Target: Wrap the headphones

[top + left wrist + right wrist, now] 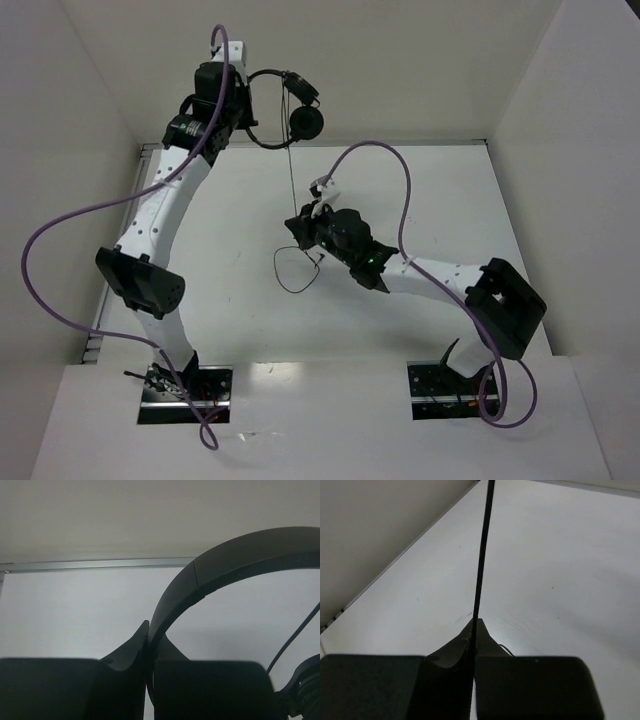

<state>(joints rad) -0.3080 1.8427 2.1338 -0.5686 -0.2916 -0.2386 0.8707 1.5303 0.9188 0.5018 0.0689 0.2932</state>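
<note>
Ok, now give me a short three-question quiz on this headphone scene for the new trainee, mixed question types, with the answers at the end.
1. True or false: the left gripper is shut on the headband of the headphones.
2. Between the headphones and the right gripper, the cord runs: A) straight, B) in coils, C) knotted.
3. Fill in: past the right gripper, the spare cord curls into a loose ____.
Key: 1 true; 2 A; 3 loop.
</note>
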